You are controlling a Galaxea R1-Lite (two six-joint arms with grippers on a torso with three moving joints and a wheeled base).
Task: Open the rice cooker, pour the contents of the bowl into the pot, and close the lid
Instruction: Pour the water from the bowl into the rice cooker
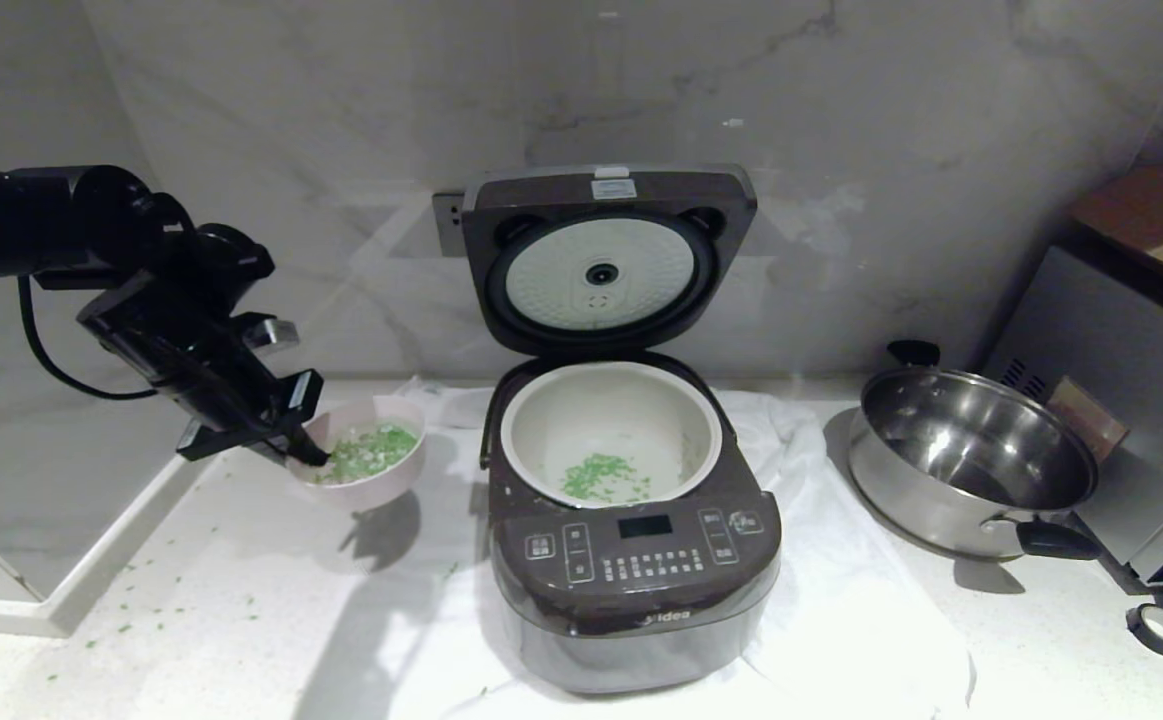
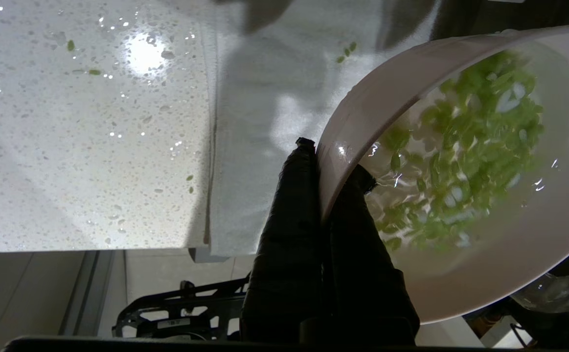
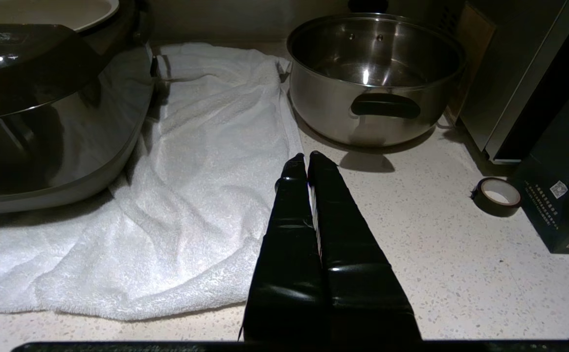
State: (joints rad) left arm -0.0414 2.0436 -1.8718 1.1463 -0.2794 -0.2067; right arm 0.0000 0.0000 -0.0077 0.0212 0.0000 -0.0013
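Two large vessels stand on the counter in the head view: the rice cooker at the centre on a white towel, and a steel pan at about three o'clock from it. Behind the cooker, at twelve o'clock, its lid stands upright and open, the pale round inner plate facing forward. Inside the body sits the cream pot, with a small patch of green bits on its floor.

At nine o'clock from the cooker, the bowl hangs above the counter, casting a shadow below; it carries most of the contents. The left gripper comes in from the bowl's nine o'clock side and is clamped on the near rim, one finger inside and one outside, as the left wrist view shows.

Smaller green scraps lie scattered on the counter at seven o'clock from the bowl.

The right gripper hovers high over the counter with its fingers pressed together, empty, beside the towel edge; a tape roll lies at three o'clock from it.
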